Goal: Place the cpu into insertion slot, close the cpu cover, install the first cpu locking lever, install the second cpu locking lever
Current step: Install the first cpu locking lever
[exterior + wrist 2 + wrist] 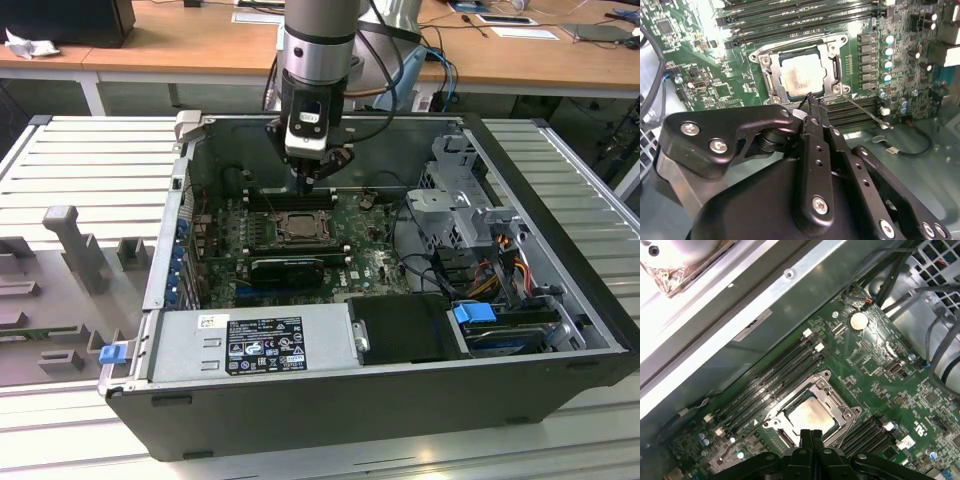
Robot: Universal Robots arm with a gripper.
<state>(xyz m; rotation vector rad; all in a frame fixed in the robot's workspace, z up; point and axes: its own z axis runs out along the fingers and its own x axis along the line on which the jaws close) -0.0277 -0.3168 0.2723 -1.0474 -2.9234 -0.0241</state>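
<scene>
Hovering right over the socket, the gripper (pixel 812 434) has its fingers pinched together, nothing between them. The cpu (pixel 800 75) already sits in the insertion slot (pixel 765 60), with the cpu cover (pixel 833 64) down flat around it. Black memory slots (pixel 775 375) flank it and cables (pixel 425 270) crowd nearby. A thin lever (pixel 867 111) angles out over the slots. The fingertips hide the socket's near edge.

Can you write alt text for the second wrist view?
A black claw, closed, has its tip at the rim of the insertion slot, where the pale cpu shows through the silvery cpu cover. A thin metal lever sticks out alongside.
</scene>
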